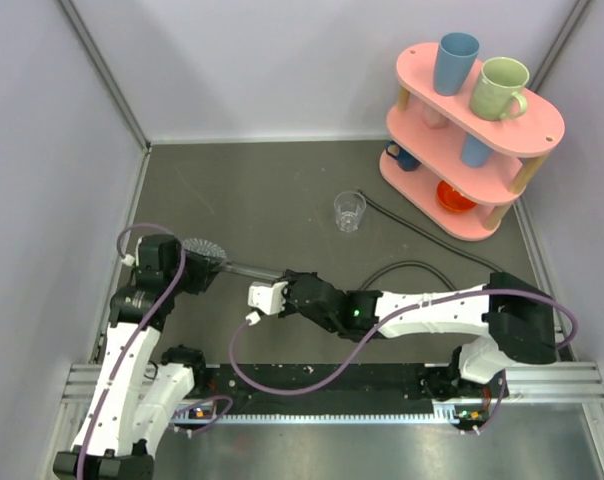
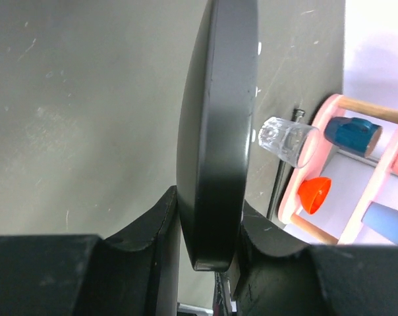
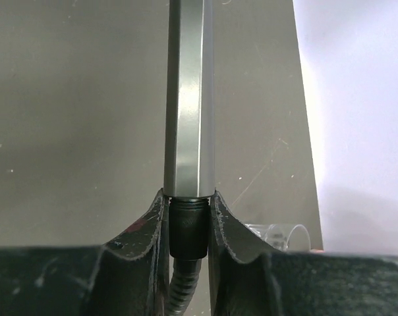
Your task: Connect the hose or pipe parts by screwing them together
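1. Left gripper (image 2: 209, 247) clamps the shower (image 2: 219, 131) by its disc edge, at the table's (image 1: 282, 190) left side; the thin rim could pivot in that grip.
2. Right gripper (image 3: 188, 210) pinches the hose (image 3: 188, 230) nut against the handle (image 3: 189, 99) end; a slight tilt could cross-thread it.

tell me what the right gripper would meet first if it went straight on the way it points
The right gripper, closed on the hose end, points along the handle. Sliding on, it would likely first reach the shower head that the left gripper holds, though depth is hard to judge.
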